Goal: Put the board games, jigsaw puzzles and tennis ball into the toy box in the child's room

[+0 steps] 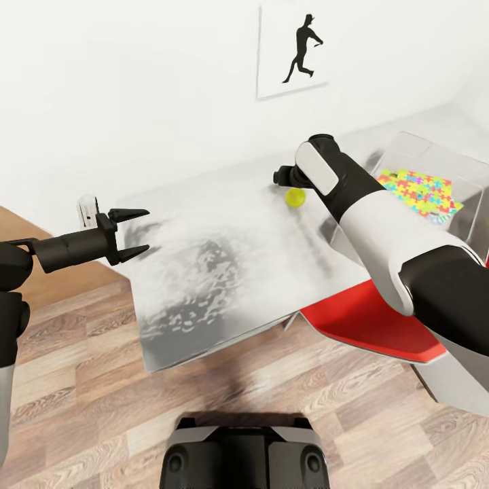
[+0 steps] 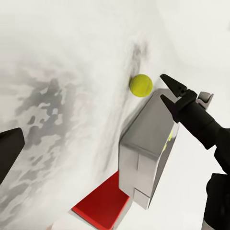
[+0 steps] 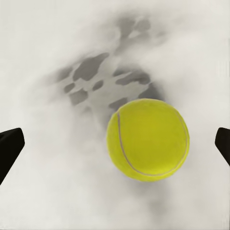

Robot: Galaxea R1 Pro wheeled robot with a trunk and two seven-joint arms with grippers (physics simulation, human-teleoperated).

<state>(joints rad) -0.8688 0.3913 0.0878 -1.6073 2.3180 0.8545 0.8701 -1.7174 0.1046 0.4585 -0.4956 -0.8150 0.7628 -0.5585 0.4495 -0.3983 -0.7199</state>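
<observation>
Head view, from its left side across: the left gripper (image 1: 136,234) hangs level over the left edge of the table (image 1: 224,272), its two black fingers spread apart with nothing between them. Behind it a small white object (image 1: 88,209) stands at the table's far left corner; what it is cannot be told. The pale top of the table is mottled with grey patches and bare in the middle. Farther right, near the back edge, the tennis ball (image 1: 295,197) lies on the table, with the right gripper (image 1: 282,176) just above and behind it at the end of the white and black right arm (image 1: 367,217). In the right wrist view the tennis ball (image 3: 147,139) sits on the table between the two dark fingertips (image 3: 9,148), which stand wide apart and touch nothing. The left wrist view shows the right gripper (image 2: 167,91) open beside the tennis ball (image 2: 141,85). Right of the arm stands the toy box (image 1: 435,153), with a jigsaw puzzle (image 1: 418,190) lying flat inside it. Below the table's right edge the red chair (image 1: 370,326) is partly tucked under. On the white wall hangs a picture (image 1: 292,49) of a black figure.
</observation>
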